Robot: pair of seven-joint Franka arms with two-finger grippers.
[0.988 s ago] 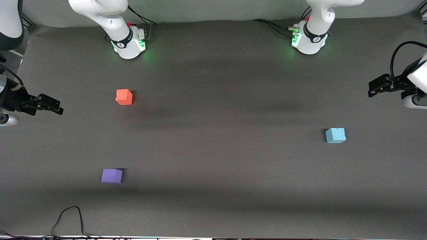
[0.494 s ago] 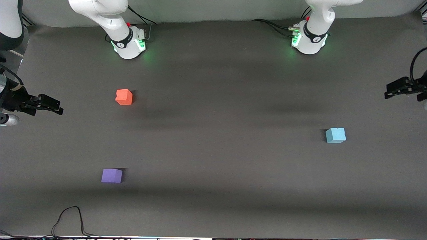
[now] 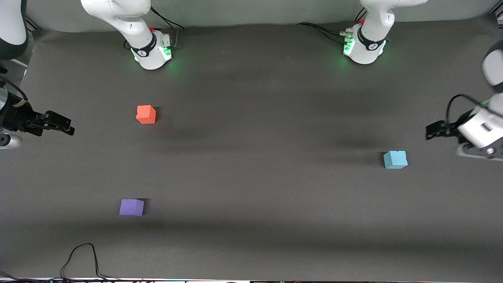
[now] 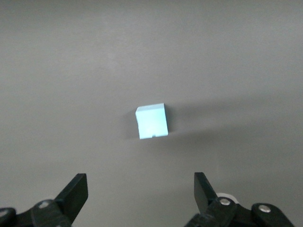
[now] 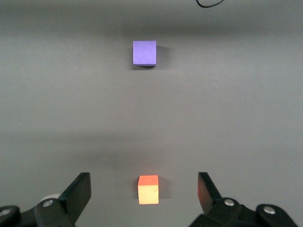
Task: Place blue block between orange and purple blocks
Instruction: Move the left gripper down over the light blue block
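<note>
Since half a second ago, only the left gripper (image 3: 432, 130) has moved: it has come in from the tabletop's edge at the left arm's end and dropped lower in the front view, toward the blue block (image 3: 395, 159). All three blocks lie exactly where they lay a second ago.

Blue block: flat on the tabletop (image 3: 259, 173) toward the left arm's end, well apart from the other two, untouched. Orange block (image 3: 146, 114) and purple block (image 3: 131, 207): both toward the right arm's end, the purple nearer the front camera, with bare tabletop between them. That gap is the target, and it appears wide enough to take a third cube.

Left gripper: jaws spread wide and empty. The left wrist view shows the blue block (image 4: 152, 121) centred ahead between the fingers (image 4: 75, 193), clear of them. The camera looks down on it, so the hand is judged to be lining up for a grasp from above, already descending but still high.

Right gripper (image 3: 65, 126): wide open, empty, over the tabletop's edge at the right arm's end. Its wrist view looks across the orange block (image 5: 148, 189) to the purple block (image 5: 144, 52). This arm waits.

Task status: pick not yet made.
</note>
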